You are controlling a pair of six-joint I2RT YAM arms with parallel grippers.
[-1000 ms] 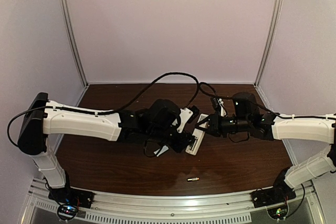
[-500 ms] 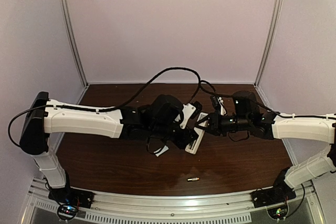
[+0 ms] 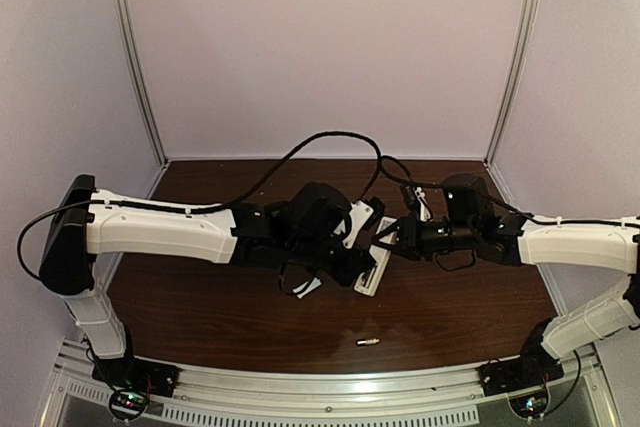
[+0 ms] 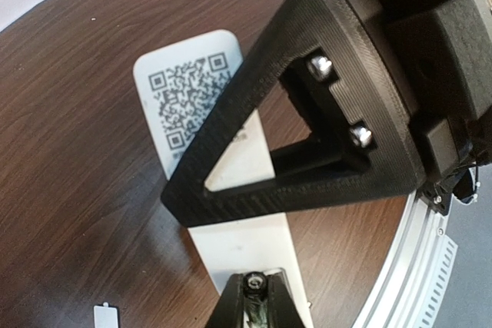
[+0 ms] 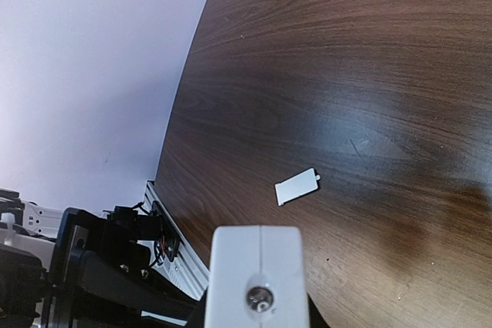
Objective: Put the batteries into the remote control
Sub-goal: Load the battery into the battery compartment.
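One remote control point(image 3: 368, 279) sits clamped at 12 o'clock by the right gripper point(image 3: 389, 247). Left gripper point(image 3: 358, 269), nearly closed, pinches a battery point(image 4: 252, 285) at its 6 o'clock end.

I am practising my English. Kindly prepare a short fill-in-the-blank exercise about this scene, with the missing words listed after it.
1. The remote control carries a printed ____ code on its label.
2. The small flat cover piece lying on the table is ____ in colour.
3. In the top view, one loose battery lies ____ the remote control and the near edge of the table.
Missing words: QR; white; between.
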